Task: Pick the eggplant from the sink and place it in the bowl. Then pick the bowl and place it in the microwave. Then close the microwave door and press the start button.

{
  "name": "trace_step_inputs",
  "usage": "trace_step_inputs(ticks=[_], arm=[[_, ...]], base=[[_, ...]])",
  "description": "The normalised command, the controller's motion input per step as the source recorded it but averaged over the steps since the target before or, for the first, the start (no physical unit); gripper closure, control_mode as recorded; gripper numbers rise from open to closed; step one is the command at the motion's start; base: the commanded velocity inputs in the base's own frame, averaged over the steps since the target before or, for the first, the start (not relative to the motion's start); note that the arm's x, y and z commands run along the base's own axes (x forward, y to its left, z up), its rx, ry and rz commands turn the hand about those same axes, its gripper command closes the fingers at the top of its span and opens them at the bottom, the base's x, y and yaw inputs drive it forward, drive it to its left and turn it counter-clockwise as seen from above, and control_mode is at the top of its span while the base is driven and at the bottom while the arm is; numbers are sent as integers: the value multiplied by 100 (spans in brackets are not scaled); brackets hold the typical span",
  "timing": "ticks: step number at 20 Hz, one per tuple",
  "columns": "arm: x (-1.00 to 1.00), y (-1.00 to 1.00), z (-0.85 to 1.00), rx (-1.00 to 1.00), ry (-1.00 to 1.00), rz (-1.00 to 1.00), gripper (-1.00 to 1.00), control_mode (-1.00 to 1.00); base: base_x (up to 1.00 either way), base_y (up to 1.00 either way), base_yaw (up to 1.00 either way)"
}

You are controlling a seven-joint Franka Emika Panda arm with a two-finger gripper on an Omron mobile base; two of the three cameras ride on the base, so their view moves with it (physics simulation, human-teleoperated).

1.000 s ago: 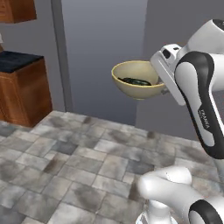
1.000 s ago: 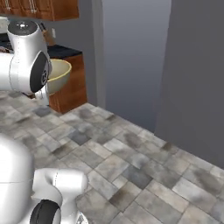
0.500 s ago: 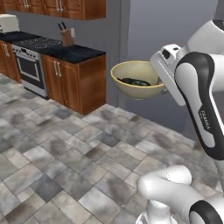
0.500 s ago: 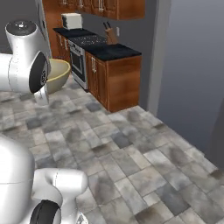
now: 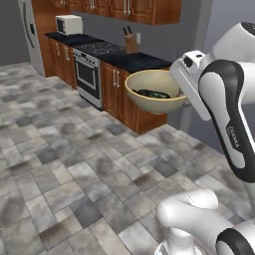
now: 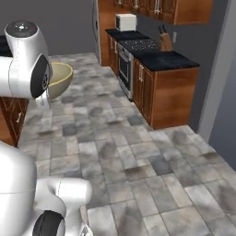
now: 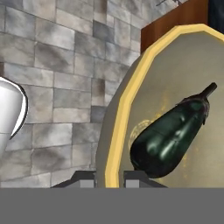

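Observation:
My gripper [image 5: 182,97] is shut on the right rim of the pale yellow-tan bowl [image 5: 152,102] and holds it in the air at chest height. The dark eggplant [image 5: 153,93] lies inside the bowl. In the right base view the bowl [image 6: 59,81] pokes out from behind the arm's white shoulder. In the hand view my gripper [image 7: 109,178] pinches the bowl [image 7: 131,94] by its yellow rim, one finger on each side, and the glossy eggplant [image 7: 168,136] rests against the speckled inside. The sink is out of view.
A run of wooden cabinets [image 5: 122,87] with a dark counter, a stove [image 5: 89,69], a knife block [image 5: 131,44] and a small white appliance [image 5: 68,24] stands behind the bowl. A grey fridge [image 5: 27,35] is at the far left. The stone-tiled floor [image 5: 74,164] lies open in front.
The whole picture has shifted as the base turns: the cabinets and stove have slid in and toward the right. The bowl with the eggplant stays in the same grip.

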Motion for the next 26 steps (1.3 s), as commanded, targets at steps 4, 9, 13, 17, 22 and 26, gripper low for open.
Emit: trace_step_inputs(ticks=[4, 9, 13, 17, 22, 26], arm=[[0, 0, 0, 0, 0, 0, 100, 100], [0, 0, 0, 0, 0, 0, 100, 100], [0, 0, 0, 0, 0, 0, 100, 100], [0, 0, 0, 0, 0, 0, 100, 100], [0, 0, 0, 0, 0, 0, 100, 100], [0, 0, 0, 0, 0, 0, 100, 100]], base=[[70, 0, 33], [47, 0, 26], [16, 0, 47], [23, 0, 65], [31, 0, 72], [37, 0, 72]])
